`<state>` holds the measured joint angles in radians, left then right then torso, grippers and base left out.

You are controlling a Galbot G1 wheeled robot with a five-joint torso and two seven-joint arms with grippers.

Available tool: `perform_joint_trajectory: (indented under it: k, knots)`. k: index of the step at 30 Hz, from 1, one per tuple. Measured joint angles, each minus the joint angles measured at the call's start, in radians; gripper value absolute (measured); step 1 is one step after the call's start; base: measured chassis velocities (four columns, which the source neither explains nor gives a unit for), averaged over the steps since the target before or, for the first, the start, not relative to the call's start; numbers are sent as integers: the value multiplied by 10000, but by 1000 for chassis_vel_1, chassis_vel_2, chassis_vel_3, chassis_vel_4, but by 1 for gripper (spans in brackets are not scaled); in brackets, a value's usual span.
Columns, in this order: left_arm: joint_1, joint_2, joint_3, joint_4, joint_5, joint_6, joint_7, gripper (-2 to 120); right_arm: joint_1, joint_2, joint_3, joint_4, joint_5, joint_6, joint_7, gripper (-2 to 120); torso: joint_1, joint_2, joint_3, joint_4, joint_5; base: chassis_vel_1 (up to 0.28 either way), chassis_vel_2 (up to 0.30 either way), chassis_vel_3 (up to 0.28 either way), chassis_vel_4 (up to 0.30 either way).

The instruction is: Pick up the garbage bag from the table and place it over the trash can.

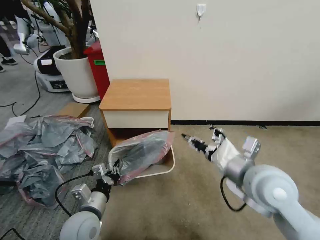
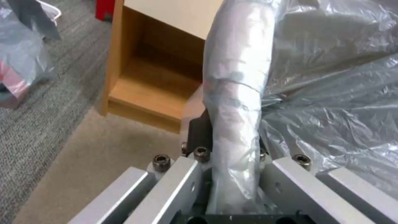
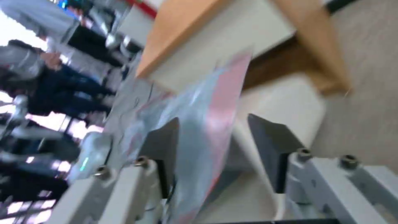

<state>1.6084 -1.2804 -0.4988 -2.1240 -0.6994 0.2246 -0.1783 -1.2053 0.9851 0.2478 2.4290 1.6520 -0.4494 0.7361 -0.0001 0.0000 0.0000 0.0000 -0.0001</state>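
Draped over the cream trash can (image 1: pixel 165 168) in front of the wooden table (image 1: pixel 136 95): thin grey garbage bag (image 1: pixel 143 151) with pink edge band. Clamped on its near left corner, left gripper (image 1: pixel 111 175), film bunched between the fingers. Just right of the bag's far edge, right gripper (image 1: pixel 186 137), jaws parted. Likely featherlight, limp, slippery; best pinched at the pink hem.

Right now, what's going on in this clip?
The left pincer is clamped on the thin grey translucent plastic bag with the pink-red edge band, which lies draped across the small cream-beige plastic bin in front of the light-brown wooden cabinet. The right pincer hovers open beside the bag's far edge.
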Motion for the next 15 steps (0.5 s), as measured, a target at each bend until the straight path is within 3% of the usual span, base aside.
perform_joint_trajectory:
  k: [9,15]
  knots:
    - [123,-18,-3,-128,41,-41,27,2,-136,574,-810,-139,-324,-537,71,84,0,0,0,1,0,0,0,0,0]
    - [130,-49,33,-142,94,-44,37,2,77,639,-900,-525,-450,-508,72,93,0,0,0,0,1,0,0,0,0]
